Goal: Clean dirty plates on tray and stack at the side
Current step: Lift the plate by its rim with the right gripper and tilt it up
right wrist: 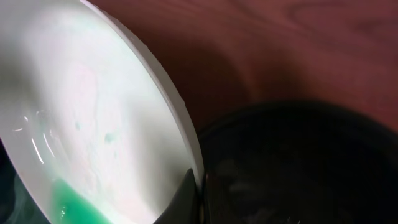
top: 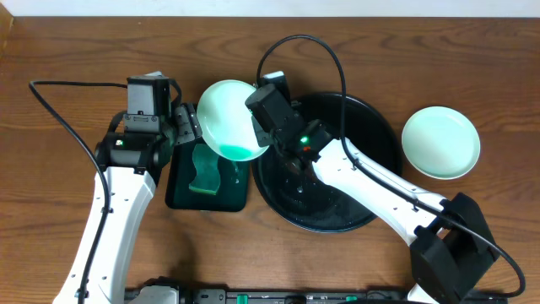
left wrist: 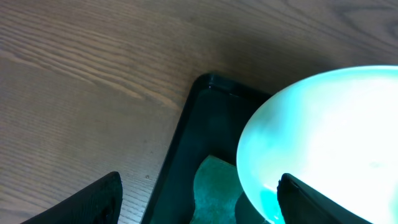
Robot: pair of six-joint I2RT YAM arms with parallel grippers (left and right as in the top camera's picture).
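Pinched a glossy pale mint plate (top: 229, 118) by its rim in the right gripper (right wrist: 198, 193), tilted, green liquid pooled at its low edge. Held it over the small tray (top: 177, 181), beside the black tray (top: 375, 127). Had the left gripper (top: 187, 127) spread wide just beside it.

Left gripper (left wrist: 199, 200) spread wide; right gripper (right wrist: 196, 194) pinched tight.

A plate (top: 440, 142) lies on the table (top: 67, 42) right of the tray (top: 377, 118); a second plate (top: 224, 114) is above the small tray (top: 175, 181), left of it.
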